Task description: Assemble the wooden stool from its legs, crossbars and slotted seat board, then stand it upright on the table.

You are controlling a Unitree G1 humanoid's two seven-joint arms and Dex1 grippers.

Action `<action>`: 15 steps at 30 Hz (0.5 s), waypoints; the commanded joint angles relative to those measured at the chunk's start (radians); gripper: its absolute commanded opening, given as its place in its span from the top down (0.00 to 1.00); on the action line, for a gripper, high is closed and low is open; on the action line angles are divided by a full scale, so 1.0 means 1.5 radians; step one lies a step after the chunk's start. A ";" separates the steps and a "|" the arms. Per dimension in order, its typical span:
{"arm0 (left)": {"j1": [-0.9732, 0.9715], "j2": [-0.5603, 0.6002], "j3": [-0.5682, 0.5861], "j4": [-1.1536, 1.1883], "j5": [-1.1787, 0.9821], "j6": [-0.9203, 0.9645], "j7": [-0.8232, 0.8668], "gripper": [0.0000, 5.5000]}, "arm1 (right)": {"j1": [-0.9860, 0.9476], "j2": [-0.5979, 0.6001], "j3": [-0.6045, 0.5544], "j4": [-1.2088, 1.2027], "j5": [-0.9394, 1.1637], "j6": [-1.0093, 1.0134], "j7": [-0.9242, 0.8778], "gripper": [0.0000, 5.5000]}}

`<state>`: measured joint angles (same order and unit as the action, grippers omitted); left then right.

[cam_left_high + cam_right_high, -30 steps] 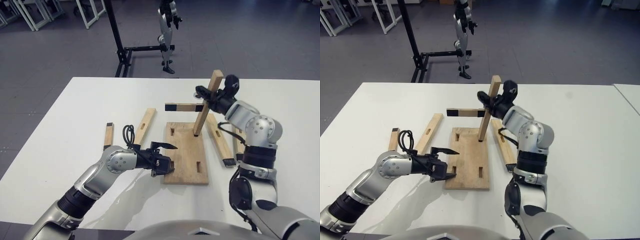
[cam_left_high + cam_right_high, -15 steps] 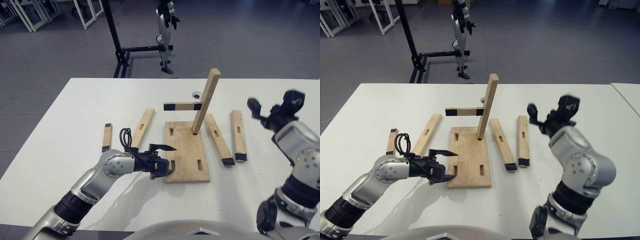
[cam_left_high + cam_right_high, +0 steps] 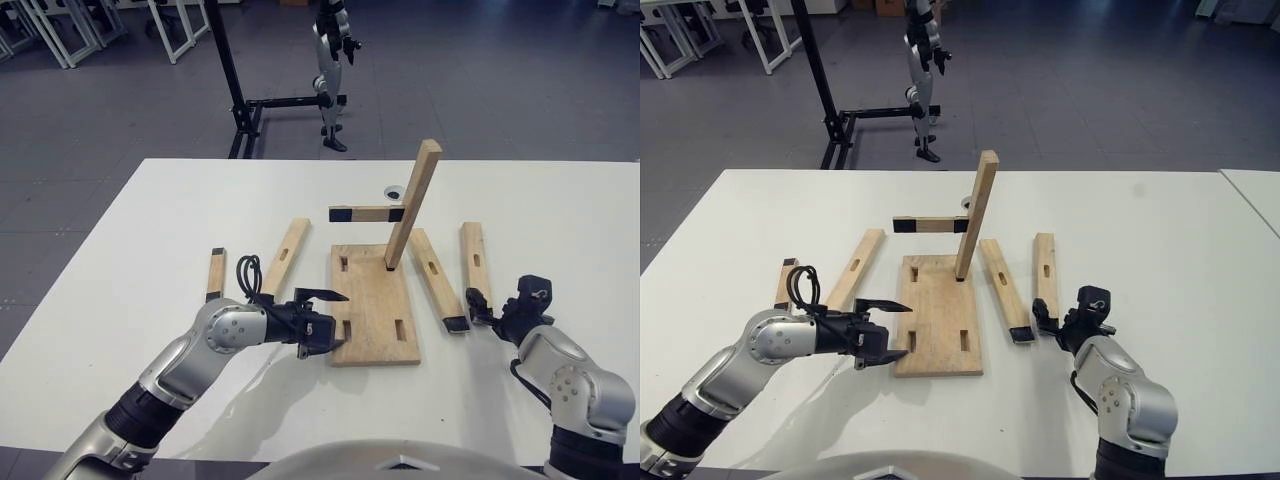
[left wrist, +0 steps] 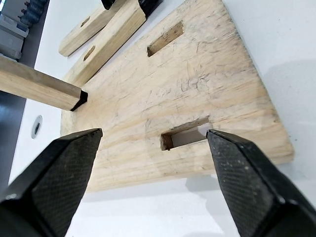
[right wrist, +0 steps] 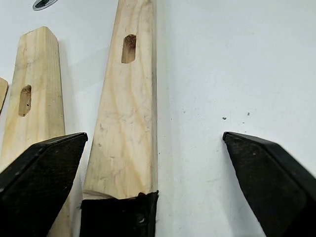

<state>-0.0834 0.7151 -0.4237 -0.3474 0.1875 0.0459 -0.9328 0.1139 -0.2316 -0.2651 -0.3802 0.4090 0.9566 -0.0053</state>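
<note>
The slotted seat board [image 3: 372, 305] lies flat on the white table. One leg [image 3: 413, 205] stands tilted in its far right slot, with a black-tipped crossbar [image 3: 365, 213] sticking out to the left. Two more legs [image 3: 436, 278] [image 3: 474, 265] lie right of the board. A third leg [image 3: 287, 252] and a short crossbar [image 3: 215, 273] lie to its left. My left gripper [image 3: 325, 322] is open at the board's near left corner, its fingers either side of the near left slot [image 4: 185, 134]. My right gripper [image 3: 503, 298] is open low over the table, just behind the black near end of the rightmost leg [image 5: 128, 113].
A round hole [image 3: 394, 189] sits in the table behind the upright leg. Bare table [image 3: 570, 230] stretches to the far right and along the left side. Beyond the far edge, a black stand [image 3: 240, 95] and another robot [image 3: 330, 60] are on the floor.
My right gripper let go of the upright leg, swung out to the right, then dropped to the table by the rightmost leg. The leg stays standing in its slot. The left gripper barely moved.
</note>
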 commanded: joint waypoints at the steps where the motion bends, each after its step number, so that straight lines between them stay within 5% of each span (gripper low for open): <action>1: -0.056 -0.046 0.036 -0.061 -0.076 0.122 -0.009 0.28 | 0.047 -0.044 0.067 0.059 -0.063 -0.010 0.022 0.11; 9: -0.072 -0.061 0.034 -0.144 -0.096 0.222 0.007 0.28 | 0.039 -0.044 0.078 0.058 -0.071 -0.031 0.055 0.40; 13: -0.196 -0.174 0.164 -0.166 -0.231 0.410 0.085 0.28 | -0.059 -0.069 0.016 0.063 -0.048 -0.074 0.084 0.55; 15: -0.254 -0.167 0.232 -0.093 -0.250 0.424 0.111 0.28 | -0.160 -0.109 -0.024 0.091 -0.046 -0.098 0.092 0.63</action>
<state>-0.4055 0.4458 -0.1541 -0.5777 -0.1733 0.6617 -0.7956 0.0089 -0.3302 -0.2461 -0.2667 0.3319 0.8471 0.1205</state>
